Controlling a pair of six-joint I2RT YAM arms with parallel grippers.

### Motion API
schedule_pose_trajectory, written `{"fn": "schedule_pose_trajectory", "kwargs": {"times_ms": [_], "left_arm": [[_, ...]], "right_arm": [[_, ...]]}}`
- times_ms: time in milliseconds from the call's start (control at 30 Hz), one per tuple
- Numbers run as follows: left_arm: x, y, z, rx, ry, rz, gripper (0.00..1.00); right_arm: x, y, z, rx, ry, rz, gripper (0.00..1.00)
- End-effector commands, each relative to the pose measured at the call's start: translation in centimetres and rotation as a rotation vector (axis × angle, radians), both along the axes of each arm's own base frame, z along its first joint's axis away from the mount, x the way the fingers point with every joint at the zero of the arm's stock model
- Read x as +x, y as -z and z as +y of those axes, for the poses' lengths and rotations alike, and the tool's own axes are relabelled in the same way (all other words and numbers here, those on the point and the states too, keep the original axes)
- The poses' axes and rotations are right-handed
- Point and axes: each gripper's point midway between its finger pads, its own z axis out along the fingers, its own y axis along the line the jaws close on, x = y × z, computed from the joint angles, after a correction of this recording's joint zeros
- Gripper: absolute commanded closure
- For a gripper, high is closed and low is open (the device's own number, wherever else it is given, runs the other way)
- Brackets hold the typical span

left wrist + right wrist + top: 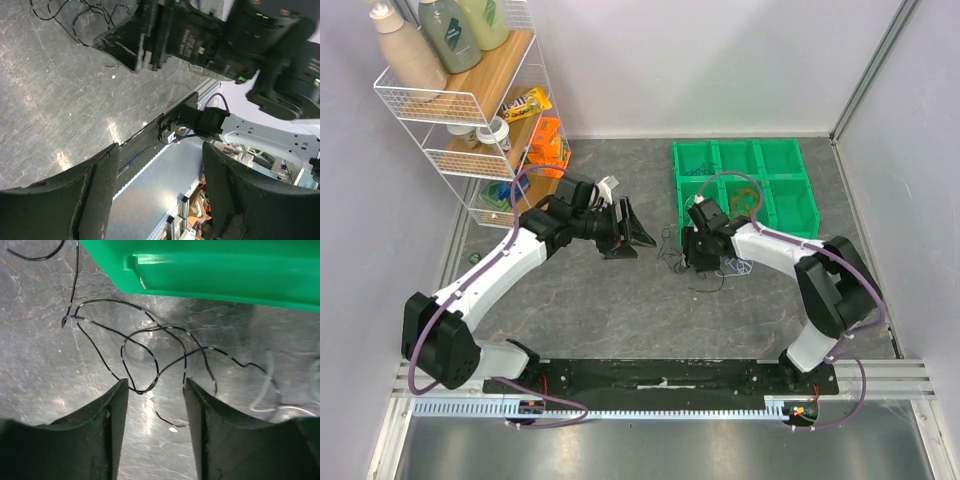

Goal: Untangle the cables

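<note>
A thin black cable [150,347] lies in loose loops on the grey table just in front of the green bin [225,265]. My right gripper [155,385] is open, low over these loops, with a loop end between its fingertips and nothing gripped. A white cable [267,390] lies to its right. In the top view the right gripper [695,258] sits over the black cable [670,256], with the white cable [738,267] beside it. An orange loop [748,198] lies in the bin. My left gripper [636,238] is open and empty, left of the tangle. Its wrist view [160,150] shows the black cable [75,20] far off.
The green compartment bin [790,205] stands at the back right. A white wire shelf [470,110] with bottles and small items stands at the back left. Walls close in both sides. The black rail [660,378] runs along the near edge.
</note>
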Motion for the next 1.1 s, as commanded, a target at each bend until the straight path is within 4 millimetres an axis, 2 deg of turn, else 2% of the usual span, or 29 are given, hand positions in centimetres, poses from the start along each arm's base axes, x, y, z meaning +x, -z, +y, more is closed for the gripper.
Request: {"fn": "schedule_pose_trajectory", "kwargs": {"times_ms": [0, 100, 200, 267, 333, 467, 633, 733, 967, 1067], "left_arm": [[-1.0, -3.0, 1.0, -0.012, -0.024, -0.065, 0.27], [-1.8, -3.0, 2.1, 0.019, -0.04, -0.083, 0.27], [-2.5, -2.9, 3.0, 0.044, -0.058, -0.093, 0.27], [-2.8, -2.7, 3.6, 0.056, -0.08, -0.1, 0.27], [-2.8, -2.8, 4.1, 0.068, -0.104, -0.112, 0.27], [-2.5, -3.9, 4.8, 0.079, -0.145, -0.171, 0.26], [-1.4, -7.0, 6.0, 0.078, -0.215, -0.308, 0.26], [-0.8, -8.6, 7.0, 0.09, -0.269, -0.382, 0.28], [-0.1, -13.1, 9.3, 0.106, -0.36, -0.584, 0.29], [-0.1, -13.9, 10.2, 0.125, -0.385, -0.63, 0.3]], "right_arm": [[1.0, 0.6, 2.2, 0.058, 0.086, 0.013, 0.53], [1.0, 0.1, 3.8, 0.053, 0.019, -0.022, 0.71], [0.6, -1.9, 7.7, 0.114, -0.15, -0.087, 0.89], [-0.4, -3.8, 10.9, 0.186, -0.278, -0.116, 0.94], [-2.2, -5.6, 14.1, 0.269, -0.397, -0.125, 0.98], [-4.8, -9.9, 17.7, 0.415, -0.607, -0.16, 1.0], [-4.0, -16.3, 17.8, 0.484, -0.647, -0.318, 1.0], [-2.4, -19.6, 17.0, 0.496, -0.607, -0.413, 1.0], [2.9, -26.3, 12.1, 0.552, -0.407, -0.555, 1.0], [3.8, -30.3, 10.8, 0.632, -0.381, -0.633, 1.0]]}}
